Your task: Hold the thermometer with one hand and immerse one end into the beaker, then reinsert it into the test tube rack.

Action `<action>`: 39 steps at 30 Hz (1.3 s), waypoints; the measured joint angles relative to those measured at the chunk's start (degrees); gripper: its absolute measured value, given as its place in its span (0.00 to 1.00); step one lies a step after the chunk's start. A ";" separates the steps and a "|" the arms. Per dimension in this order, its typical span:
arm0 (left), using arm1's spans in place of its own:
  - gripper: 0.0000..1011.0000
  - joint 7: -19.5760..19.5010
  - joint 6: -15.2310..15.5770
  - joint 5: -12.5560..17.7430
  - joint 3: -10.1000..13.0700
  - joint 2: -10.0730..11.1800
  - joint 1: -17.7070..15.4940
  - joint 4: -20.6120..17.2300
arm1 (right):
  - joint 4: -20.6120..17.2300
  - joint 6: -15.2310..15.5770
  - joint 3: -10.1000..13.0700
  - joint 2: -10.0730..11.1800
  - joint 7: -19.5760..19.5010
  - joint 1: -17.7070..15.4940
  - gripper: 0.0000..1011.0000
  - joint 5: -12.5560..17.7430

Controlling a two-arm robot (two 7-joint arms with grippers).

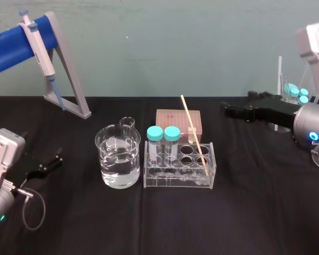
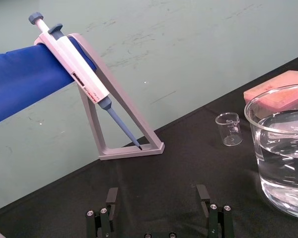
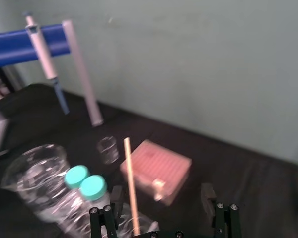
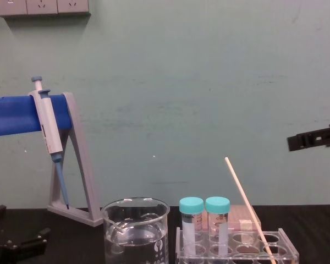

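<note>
**Thermometer seated in rack, both grippers spread and clear of it**

Nearest the robot, the left gripper [image 2: 157, 191] sits low over the tabletop [image 1: 244, 212] at the near left. Its fingers are spread with nothing between them, and it is well apart from the glassware.

At mid-table the beaker [image 1: 117, 175] stands upright, partly filled with clear liquid. Just beside it on the right is the test tube rack [image 1: 175, 181]. Two teal-capped vials [image 1: 163, 134] occupy the rack's left holes.

The thermometer [image 1: 194, 135] stands in the rack's right end. Its foot appears to rest in the front right hole, though the clear acrylic makes the exact hole hard to confirm. The rod leans back and to the left, and its top rises above the vial caps.

Behind the rack lie a pink box [image 1: 175, 119] and a small empty beaker [image 1: 127, 122]. At the far right, the right gripper [image 1: 227, 111] is raised above the tabletop. Its fingers are spread and hold nothing, and it is well apart from the rod.

At the far left, a pipette [image 1: 37, 45] hangs on its grey stand [image 1: 69, 79].

Handling assessment:
- **Character of the rod:** it is judged light, stiff, smooth and probably brittle.
- **Where to grip:** the bare upper shaft, above the vial caps, is the sound place for a light pinch.
- **How to lift:** drawing it out along its own lean should avoid levering the rack or snapping the rod.
- **Which arm:** the right gripper is the better placed.
</note>
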 joint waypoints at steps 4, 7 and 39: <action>0.99 0.00 0.00 0.00 0.00 0.00 0.00 0.00 | 2.29 3.40 -1.78 0.82 3.58 3.31 0.99 1.95; 0.99 0.00 0.00 0.00 0.00 0.00 0.00 0.00 | 3.38 3.96 -3.26 1.59 5.42 4.86 0.99 2.21; 0.99 0.00 0.00 0.00 0.00 0.00 0.00 0.00 | 3.57 10.58 -10.14 -4.31 -3.96 9.84 0.99 -3.44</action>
